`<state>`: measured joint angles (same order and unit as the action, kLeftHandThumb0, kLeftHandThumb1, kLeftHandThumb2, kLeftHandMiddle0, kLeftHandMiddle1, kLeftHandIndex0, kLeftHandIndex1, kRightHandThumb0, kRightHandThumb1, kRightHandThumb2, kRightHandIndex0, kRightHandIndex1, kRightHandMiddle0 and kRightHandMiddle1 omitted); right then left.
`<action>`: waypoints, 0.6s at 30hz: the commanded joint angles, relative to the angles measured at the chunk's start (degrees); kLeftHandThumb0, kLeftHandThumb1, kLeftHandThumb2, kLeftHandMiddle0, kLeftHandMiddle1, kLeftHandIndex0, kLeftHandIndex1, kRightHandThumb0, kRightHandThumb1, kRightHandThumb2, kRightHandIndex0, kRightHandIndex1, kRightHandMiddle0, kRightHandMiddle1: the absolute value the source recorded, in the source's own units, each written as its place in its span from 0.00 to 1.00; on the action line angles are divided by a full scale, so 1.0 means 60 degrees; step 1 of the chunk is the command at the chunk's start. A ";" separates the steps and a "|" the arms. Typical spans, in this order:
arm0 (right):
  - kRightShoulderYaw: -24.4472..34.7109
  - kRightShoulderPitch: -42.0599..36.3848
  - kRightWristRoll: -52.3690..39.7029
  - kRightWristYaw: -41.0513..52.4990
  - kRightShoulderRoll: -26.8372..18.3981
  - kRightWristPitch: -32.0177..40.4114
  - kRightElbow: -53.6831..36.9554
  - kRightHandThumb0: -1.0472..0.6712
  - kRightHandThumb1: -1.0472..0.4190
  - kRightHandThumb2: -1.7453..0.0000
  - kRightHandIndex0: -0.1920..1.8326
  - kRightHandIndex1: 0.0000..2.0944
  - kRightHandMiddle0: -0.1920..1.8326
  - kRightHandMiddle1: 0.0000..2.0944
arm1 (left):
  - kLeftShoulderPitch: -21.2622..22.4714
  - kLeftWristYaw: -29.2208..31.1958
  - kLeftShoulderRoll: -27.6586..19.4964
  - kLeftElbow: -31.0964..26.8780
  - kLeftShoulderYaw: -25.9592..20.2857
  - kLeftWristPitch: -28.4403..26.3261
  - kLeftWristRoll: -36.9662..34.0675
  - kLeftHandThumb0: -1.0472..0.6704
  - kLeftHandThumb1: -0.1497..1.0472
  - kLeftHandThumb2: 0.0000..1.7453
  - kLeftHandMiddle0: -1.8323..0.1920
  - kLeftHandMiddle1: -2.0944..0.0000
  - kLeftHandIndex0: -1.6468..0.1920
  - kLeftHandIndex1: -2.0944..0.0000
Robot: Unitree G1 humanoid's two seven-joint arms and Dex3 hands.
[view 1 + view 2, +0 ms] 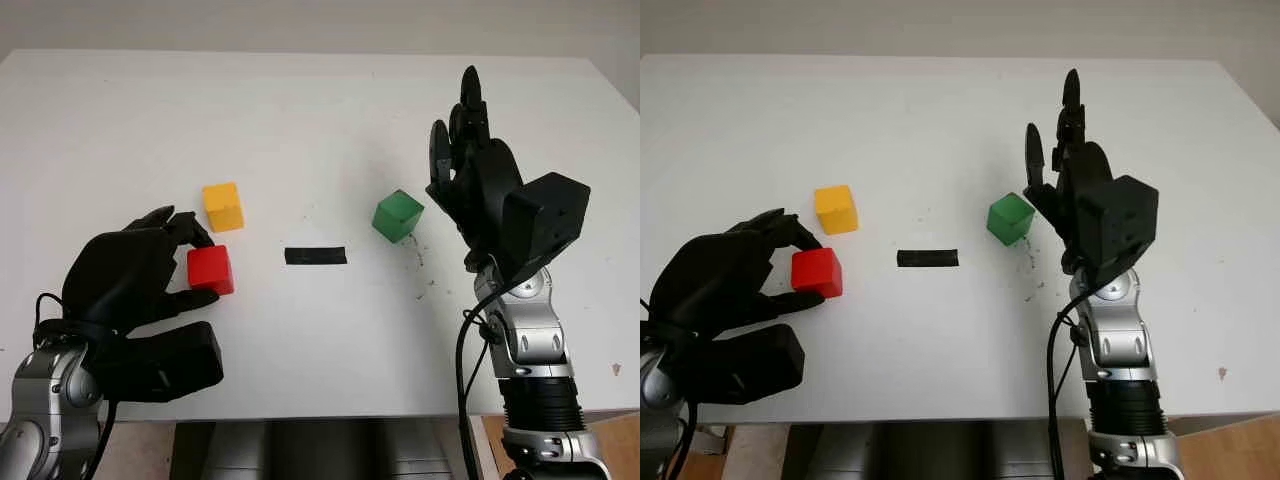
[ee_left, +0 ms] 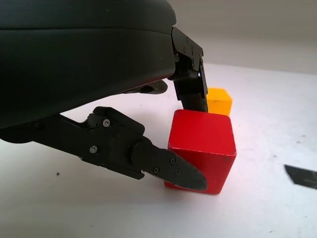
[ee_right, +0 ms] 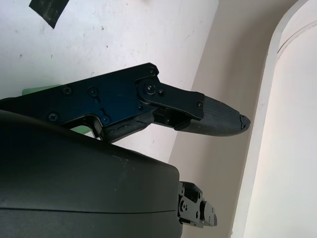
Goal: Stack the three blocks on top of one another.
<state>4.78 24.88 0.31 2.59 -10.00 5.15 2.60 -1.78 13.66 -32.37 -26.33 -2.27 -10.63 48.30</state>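
Note:
My left hand [image 1: 198, 268] is shut on the red block [image 1: 210, 268], one finger on its far side and the thumb on its near side. In the left wrist view the red block [image 2: 200, 148] is held a little above the table between the fingers [image 2: 168, 168]. The yellow block [image 1: 223, 206] stands just behind it, a small gap apart. The green block [image 1: 398, 215] is on the table right of centre. My right hand [image 1: 455, 110] is open, raised and nearly level just to the right of the green block and not touching it.
A strip of black tape [image 1: 315, 255] lies on the white table [image 1: 300, 120] between the red and green blocks. The table's front edge runs close behind both wrists.

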 commanded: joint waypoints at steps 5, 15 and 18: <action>-0.0024 -0.0106 -0.0046 -0.0045 0.0127 0.0117 -0.0299 0.21 0.00 0.61 0.00 0.00 0.00 0.00 | -0.0062 -0.0237 0.0145 -0.0118 -0.0542 0.0543 -0.1243 0.40 1.00 0.06 0.76 0.97 0.82 0.26; -0.0106 -0.0126 0.0097 -0.0137 0.0117 0.0457 -0.0369 0.19 0.00 0.62 0.00 0.00 0.00 0.00 | 0.0280 0.0057 0.0101 -0.0165 -0.0781 0.0600 -0.2312 0.40 1.00 0.05 0.76 0.98 0.82 0.25; -0.0161 -0.0129 0.0133 -0.0080 0.0090 0.0485 -0.0373 0.19 0.00 0.61 0.00 0.00 0.00 0.00 | 0.0569 0.0370 -0.0039 -0.0148 -0.0775 0.0533 -0.2589 0.39 1.00 0.05 0.79 0.98 0.83 0.24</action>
<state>3.88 24.45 1.01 2.02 -9.38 7.84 1.87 0.25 15.31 -31.97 -26.29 -6.35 -7.33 33.40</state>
